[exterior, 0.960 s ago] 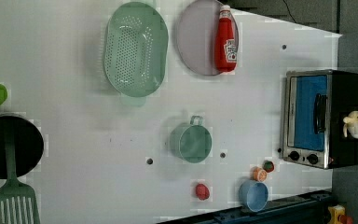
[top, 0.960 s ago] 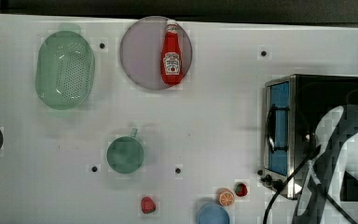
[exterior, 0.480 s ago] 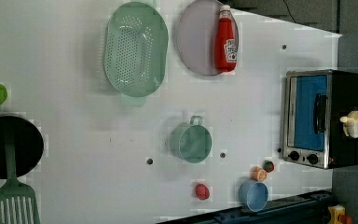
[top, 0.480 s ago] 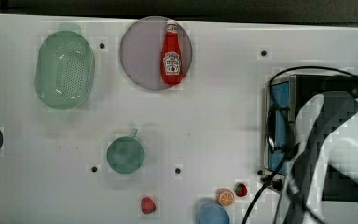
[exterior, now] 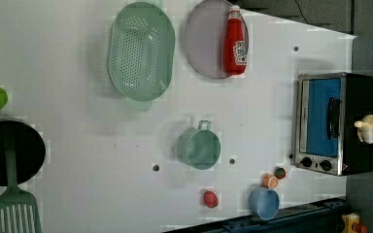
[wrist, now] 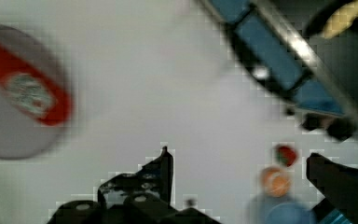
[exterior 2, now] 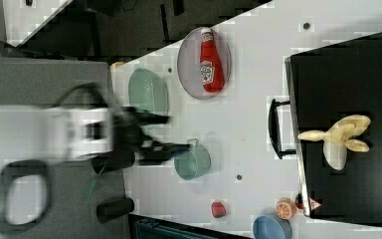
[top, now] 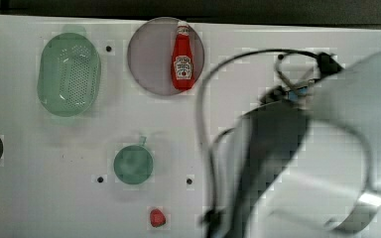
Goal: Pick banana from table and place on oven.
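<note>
Banana atop oven, unlabelled

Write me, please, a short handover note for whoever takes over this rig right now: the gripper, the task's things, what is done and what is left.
Gripper: open, holding nothing, fingers wide apart in the wrist view, above the white table.
Banana: lying on the black top of the oven, free of the gripper. In the left view it sits at the oven top's right edge.
Done: pick and place both look complete.
Left: nothing but parking the arm, which the right view shows over the table away from the oven.
Other items, such as the ketchup bottle on its plate, need no action.
</note>
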Available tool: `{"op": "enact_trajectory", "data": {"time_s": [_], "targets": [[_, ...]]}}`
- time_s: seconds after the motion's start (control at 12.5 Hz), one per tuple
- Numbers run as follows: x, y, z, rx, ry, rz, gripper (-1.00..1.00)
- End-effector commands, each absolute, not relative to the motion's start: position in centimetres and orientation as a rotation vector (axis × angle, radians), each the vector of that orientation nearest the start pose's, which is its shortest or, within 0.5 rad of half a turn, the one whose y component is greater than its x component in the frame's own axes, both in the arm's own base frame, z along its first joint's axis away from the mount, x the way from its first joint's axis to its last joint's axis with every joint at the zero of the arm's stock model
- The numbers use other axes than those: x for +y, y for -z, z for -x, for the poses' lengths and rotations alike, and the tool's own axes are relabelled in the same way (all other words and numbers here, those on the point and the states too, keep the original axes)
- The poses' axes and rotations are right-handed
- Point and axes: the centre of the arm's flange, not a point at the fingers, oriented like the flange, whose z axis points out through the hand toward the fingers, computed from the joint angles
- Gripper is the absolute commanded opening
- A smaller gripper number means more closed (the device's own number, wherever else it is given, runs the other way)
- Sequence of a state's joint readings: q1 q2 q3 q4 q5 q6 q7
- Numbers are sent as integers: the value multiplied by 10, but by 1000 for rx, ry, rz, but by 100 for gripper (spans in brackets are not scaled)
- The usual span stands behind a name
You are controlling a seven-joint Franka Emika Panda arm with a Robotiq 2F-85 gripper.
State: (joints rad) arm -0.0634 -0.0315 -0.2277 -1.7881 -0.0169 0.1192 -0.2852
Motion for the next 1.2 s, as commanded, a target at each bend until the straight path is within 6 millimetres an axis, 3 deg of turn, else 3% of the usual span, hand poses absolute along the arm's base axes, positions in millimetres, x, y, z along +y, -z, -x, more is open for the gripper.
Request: {"op": "enact_trajectory", "data": {"time_s": [0.08,0.24,0.4,1.2], "targets": [[-66,-595,-505,1578,15,2720,100],[-26,-603,-492,1612,42,2702,100],[-5,-608,-478,1592,29,2728,100],[-5,-613,-471,1590,41,2726,100]]}}
